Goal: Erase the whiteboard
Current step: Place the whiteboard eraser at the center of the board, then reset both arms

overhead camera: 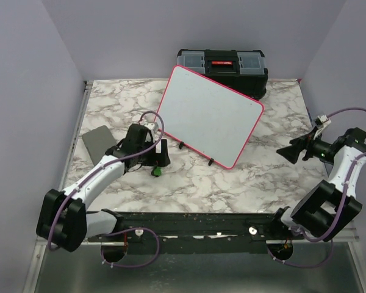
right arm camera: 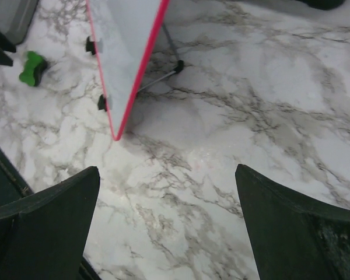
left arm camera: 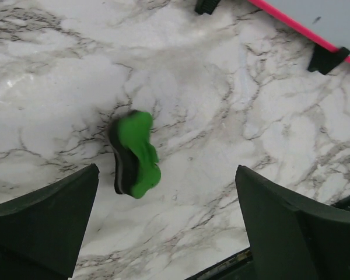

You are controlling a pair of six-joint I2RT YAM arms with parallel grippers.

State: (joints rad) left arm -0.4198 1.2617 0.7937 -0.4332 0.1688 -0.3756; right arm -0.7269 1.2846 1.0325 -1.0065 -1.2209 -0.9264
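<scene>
We see only part of the black toolbox (overhead camera: 222, 63): the far corner of the whiteboard (overhead camera: 210, 116) covers its near left side. The top view shows the board face as plain white, at a slant. In the left wrist view only a strip of pink-red rim, two black feet and a tiny dark speck on the face show at the top right; we cannot tell what the speck is. From the right wrist the board is almost edge-on, with a thin prop leg (right arm camera: 158, 78) behind it, so its face is hard to read there.

The small green eraser (left arm camera: 137, 154) with its black layer is blurred, and we cannot tell whether it lies flat or on edge.

The whiteboard stands in the middle of the counter (overhead camera: 244, 183), towards the back, just in front of the toolbox. It rests on its feet and leans back. Its long axis runs diagonally from far left to near right, and its face is turned up and towards the near left, where the left arm is.

The left end effector (left arm camera: 166, 175) is spread wide over the eraser, which lies loose between the fingers, clear of both. The right end effector (overhead camera: 290, 152) is also wide and holds nothing, well apart from the board at the counter's right side. A grey flat pad (overhead camera: 99, 141) lies at the left edge.
</scene>
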